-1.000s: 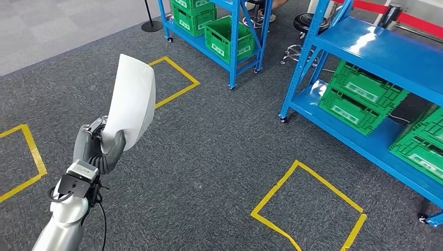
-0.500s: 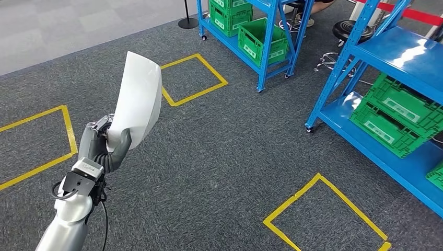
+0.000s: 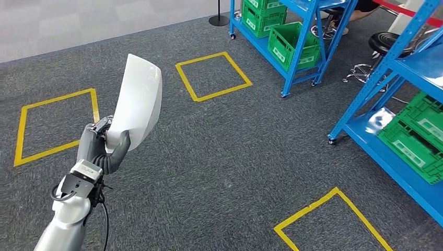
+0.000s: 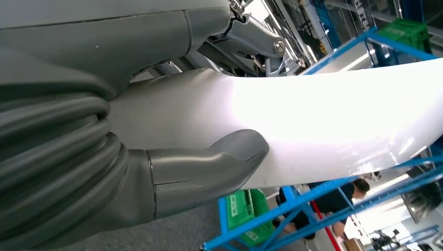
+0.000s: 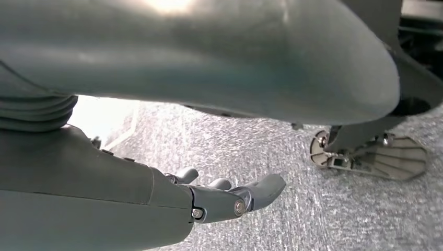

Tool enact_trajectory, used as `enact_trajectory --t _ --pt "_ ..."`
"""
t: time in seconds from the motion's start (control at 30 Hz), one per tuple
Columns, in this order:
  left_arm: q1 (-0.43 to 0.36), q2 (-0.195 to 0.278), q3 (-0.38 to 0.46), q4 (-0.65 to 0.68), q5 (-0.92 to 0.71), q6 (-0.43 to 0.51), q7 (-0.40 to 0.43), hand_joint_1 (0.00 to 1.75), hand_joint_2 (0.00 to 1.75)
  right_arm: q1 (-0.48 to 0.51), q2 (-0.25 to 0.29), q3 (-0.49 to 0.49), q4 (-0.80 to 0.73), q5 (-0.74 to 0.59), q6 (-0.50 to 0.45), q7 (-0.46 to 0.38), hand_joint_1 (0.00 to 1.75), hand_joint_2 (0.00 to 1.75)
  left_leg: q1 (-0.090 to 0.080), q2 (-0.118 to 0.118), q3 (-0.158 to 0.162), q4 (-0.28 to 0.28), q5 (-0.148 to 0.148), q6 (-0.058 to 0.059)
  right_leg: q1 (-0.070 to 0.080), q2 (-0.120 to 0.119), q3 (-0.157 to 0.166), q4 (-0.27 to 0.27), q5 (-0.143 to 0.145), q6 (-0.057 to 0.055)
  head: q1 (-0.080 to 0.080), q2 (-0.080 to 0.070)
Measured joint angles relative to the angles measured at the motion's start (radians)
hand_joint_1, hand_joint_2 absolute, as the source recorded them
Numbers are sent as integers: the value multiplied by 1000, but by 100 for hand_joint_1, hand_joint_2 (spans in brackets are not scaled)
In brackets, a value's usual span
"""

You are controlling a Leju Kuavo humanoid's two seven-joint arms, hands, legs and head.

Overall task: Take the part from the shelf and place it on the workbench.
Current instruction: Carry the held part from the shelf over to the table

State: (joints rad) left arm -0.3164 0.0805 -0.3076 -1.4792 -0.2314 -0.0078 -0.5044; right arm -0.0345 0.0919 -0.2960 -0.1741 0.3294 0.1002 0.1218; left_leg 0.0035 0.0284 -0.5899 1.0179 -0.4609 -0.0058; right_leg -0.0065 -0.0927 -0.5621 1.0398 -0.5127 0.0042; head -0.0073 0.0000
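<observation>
The grey carpet (image 3: 219, 157) spread wide under the robot, marked with yellow tape squares (image 3: 213, 76), and blue shelving (image 3: 292, 31) stacked with green crates (image 3: 292, 46) stood off to the right and ahead. No workbench was visible from the head view, so the step in hand looked like the carry — the part already off the shelf and not yet set down.

The white part (image 3: 137, 99), a long curved panel, stood nearly upright above the left hand (image 3: 99, 146), clear of the floor and well apart from the shelves. That hand gripped its lower end; in the left wrist view the thumb (image 4: 209, 167) pressed across the white surface with the darker fingers behind it.

The right hand (image 5: 224, 196) hung low over the carpet, holding nothing, fingers loosely extended and apart.

The next move would call for finding the workbench and keeping the tall panel steady — it could catch a shelf post if swung close.
</observation>
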Motion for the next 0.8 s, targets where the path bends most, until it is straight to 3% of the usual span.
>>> enact_trajectory --t 0.07,0.13,0.17,0.2,0.23,0.33,0.4,0.47,0.53,0.6,0.67,0.7,0.73,0.8 --pt "0 0 0 3 1 0 -10 175 175 0 0 0 0 0 0 0 0 0 4 -19 2 -7 6 12 -4 44 -32 73 -44 8 3 0" --pt "0 -1 0 10 1 1 -15 175 175 3 0 0 0 0 -1 -3 0 0 3 -39 0 -6 7 16 -5 80 -100 206 -102 11 6 0" --pt "0 -1 -1 14 1 1 -16 175 175 4 0 0 0 0 -2 -6 0 0 2 -51 -1 -5 7 17 -4 86 -128 256 -115 11 6 0" --pt "1 -1 -1 17 1 1 -16 175 175 6 0 0 0 1 -2 -8 0 0 2 -63 -1 -3 7 17 -4 89 -141 273 -108 11 6 0" --pt "0 -1 -1 21 1 1 -16 175 175 7 0 0 0 2 -3 -11 0 0 2 -76 -2 -1 6 17 -5 91 -133 248 -82 10 6 0" --pt "-5 -2 -1 26 1 1 -17 175 175 6 0 0 0 4 -5 -13 0 0 3 -111 -4 8 3 7 -9 124 -47 56 10 6 6 0" --pt "-11 -2 -2 29 1 1 -19 175 175 3 0 0 0 5 -7 -12 0 0 3 -128 -9 10 4 -7 -6 138 -26 5 21 0 6 0" --pt "-15 -2 -2 32 1 1 -19 175 175 0 0 0 0 6 -8 -12 0 0 5 -139 -13 5 7 -21 -3 122 -24 0 26 -13 6 0" --pt "-17 -2 -2 33 1 1 -19 175 175 -1 0 0 0 6 -9 -13 0 0 5 -110 -27 30 -10 -31 -4 105 -20 -8 31 -27 4 0" --pt "-21 -3 -2 35 1 1 -19 175 175 0 -1 0 0 6 -10 -12 0 0 4 -59 -75 132 -68 -37 -3 86 -18 -13 33 -37 2 0" --pt "-19 -4 -4 36 1 1 -17 175 175 3 -1 0 0 6 -14 -10 0 0 5 -40 -134 258 -123 -43 -1 66 -19 -13 32 -41 1 0" --pt "-16 -4 -4 37 1 1 -16 175 175 4 -1 0 0 6 -15 -9 0 0 5 -38 -146 286 -126 -44 0 56 -19 -13 31 -41 1 0" --pt "-14 -4 -5 36 0 1 -13 175 175 4 -1 0 0 6 -15 -9 0 0 6 -35 -138 272 -111 -44 0 46 -19 -12 30 -41 1 0" --pt "-12 -4 -6 30 -1 1 -9 175 175 4 -1 0 0 7 -13 -10 0 0 5 -9 -70 146 -49 -40 1 26 -16 -10 27 -37 1 0"
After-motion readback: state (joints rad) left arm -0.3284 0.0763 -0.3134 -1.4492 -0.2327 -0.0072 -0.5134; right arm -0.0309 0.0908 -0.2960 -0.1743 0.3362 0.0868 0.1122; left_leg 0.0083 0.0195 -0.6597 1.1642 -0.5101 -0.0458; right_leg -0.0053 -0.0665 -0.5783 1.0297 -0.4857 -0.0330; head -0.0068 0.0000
